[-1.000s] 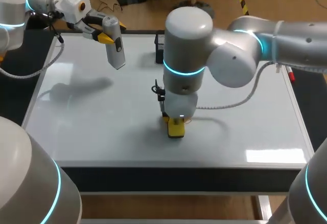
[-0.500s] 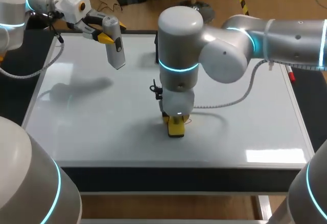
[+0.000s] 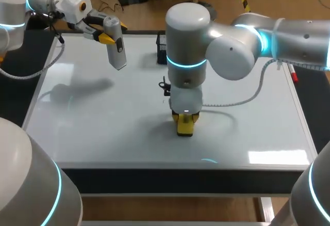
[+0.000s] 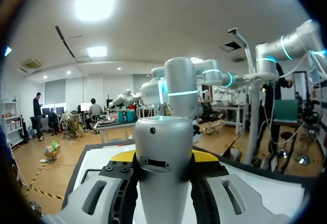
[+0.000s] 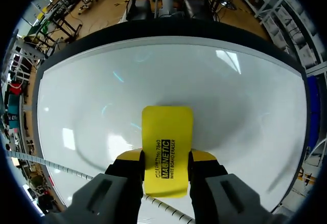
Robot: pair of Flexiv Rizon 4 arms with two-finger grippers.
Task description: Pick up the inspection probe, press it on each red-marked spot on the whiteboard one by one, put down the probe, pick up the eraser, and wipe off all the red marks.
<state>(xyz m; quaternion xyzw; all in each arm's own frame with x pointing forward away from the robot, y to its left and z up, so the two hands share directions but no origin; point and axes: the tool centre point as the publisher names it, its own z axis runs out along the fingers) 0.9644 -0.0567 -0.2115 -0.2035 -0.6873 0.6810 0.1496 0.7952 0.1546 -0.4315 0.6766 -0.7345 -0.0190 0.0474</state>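
Observation:
My left gripper (image 3: 106, 36) hangs above the far left corner of the whiteboard (image 3: 103, 117), shut on the grey inspection probe (image 3: 115, 44), which slants down clear of the surface. In the left wrist view the probe (image 4: 162, 155) fills the gap between the yellow-tipped fingers (image 4: 206, 156). My right gripper (image 3: 184, 116) points straight down at the board's front middle, shut on the yellow eraser (image 3: 185, 126), which rests on the board. The right wrist view shows the eraser (image 5: 167, 144) flat against the whiteboard (image 5: 153, 75). I see no red marks in any view.
A black holder (image 3: 161, 49) stands at the board's far edge, partly hidden behind my right arm (image 3: 232, 55). A red marker (image 3: 293, 75) lies by the right edge. A grey cable (image 3: 232, 102) loops from the right arm over the board.
My right arm has slid the eraser a little to the right across the board, after a slight drift left. The left arm and probe have kept still.

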